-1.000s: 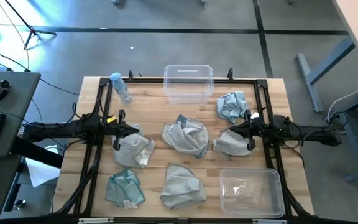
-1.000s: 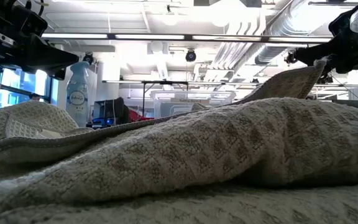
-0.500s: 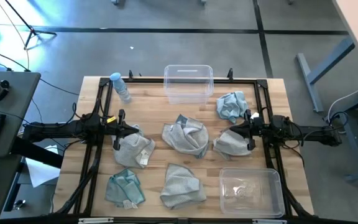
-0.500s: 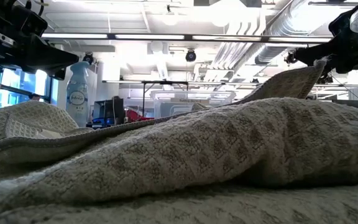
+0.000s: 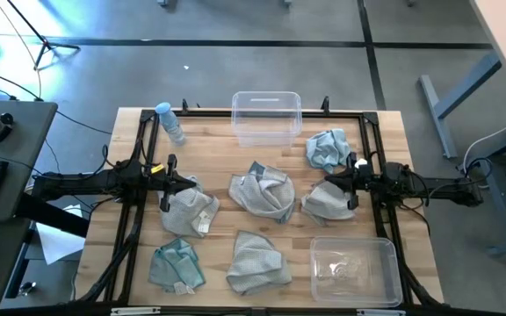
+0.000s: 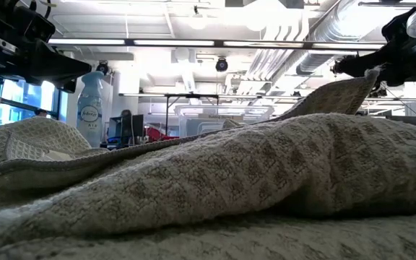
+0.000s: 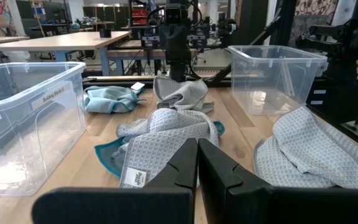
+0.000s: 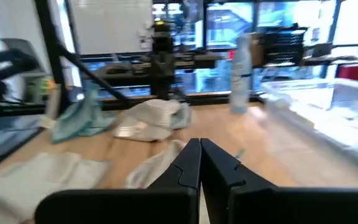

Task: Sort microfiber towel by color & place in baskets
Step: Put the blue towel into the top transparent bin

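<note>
Change: the right hand has crept slightly toward frame left compared with a second ago; the towels, bins and the left hand lie as before.
Left hand: at left centre of the high view, over the upper edge of a grey towel; its fingers are pressed together with nothing between them.
Water bottle: a clear bottle with a blue cap stands at the upper left of the tabletop.
Lower left: a blue-teal towel lies crumpled near the tabletop's bottom edge.
Centre: a grey towel with teal showing under it sits mid-frame; another grey towel lies below it.
Upper centre: one clear basket stands at the top edge of the tabletop, nothing visible in it.
Right hand: at right centre, well above the rim of a grey towel; its fingers are closed and hold nothing.
Upper right: a blue-teal towel lies bunched above the right hand.
Lower right: the second clear basket sits at the bottom right corner; whether it holds anything I cannot tell.
</note>
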Controlling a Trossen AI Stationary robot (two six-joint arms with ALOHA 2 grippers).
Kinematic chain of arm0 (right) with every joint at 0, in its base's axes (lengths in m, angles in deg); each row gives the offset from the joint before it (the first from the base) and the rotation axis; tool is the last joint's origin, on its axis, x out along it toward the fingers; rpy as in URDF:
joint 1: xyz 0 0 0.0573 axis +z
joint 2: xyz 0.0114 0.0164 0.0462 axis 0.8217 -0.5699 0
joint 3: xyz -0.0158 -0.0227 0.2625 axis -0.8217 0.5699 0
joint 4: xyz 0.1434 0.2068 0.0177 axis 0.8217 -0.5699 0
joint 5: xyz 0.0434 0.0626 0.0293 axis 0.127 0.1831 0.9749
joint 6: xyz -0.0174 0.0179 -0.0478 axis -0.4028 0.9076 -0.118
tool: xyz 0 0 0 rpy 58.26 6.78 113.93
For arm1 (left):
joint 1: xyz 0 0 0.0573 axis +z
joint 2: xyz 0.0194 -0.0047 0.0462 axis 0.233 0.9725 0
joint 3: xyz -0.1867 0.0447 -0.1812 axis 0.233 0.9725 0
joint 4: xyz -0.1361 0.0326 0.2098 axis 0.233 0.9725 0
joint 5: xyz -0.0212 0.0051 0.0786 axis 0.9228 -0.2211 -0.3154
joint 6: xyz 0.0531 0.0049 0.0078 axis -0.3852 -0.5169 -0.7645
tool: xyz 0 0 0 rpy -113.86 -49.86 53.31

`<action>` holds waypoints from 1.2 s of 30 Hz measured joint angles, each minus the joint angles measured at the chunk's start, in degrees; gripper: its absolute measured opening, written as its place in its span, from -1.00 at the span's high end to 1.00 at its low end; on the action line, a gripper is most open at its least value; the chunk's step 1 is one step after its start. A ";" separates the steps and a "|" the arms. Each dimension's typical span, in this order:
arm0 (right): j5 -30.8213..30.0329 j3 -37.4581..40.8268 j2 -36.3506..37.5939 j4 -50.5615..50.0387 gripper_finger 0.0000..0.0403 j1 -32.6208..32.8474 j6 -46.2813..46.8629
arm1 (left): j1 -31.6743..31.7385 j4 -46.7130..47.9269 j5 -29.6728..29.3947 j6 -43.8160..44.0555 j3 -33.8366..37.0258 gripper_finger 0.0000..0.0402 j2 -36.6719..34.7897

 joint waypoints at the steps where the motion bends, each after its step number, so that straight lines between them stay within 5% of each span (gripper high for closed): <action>1: -0.07 0.00 0.00 0.02 1.00 0.00 -0.77 | 0.00 0.00 0.02 0.00 0.00 1.00 0.02; 18: -0.06 0.00 -0.07 0.01 1.00 0.00 10.13 | 0.00 0.00 0.02 -0.02 0.00 1.00 0.02; 23: -5.47 -1.45 -0.11 -0.59 1.00 0.04 9.13 | 0.01 0.00 0.01 0.00 -0.01 1.00 0.01; 28: -8.71 -7.90 -0.17 -2.83 1.00 0.04 7.30 | 0.00 0.00 0.02 0.00 0.00 1.00 0.00; 36: -12.87 -27.79 -9.55 -23.78 1.00 0.04 8.83 | 0.02 0.00 0.02 0.00 0.00 1.00 0.02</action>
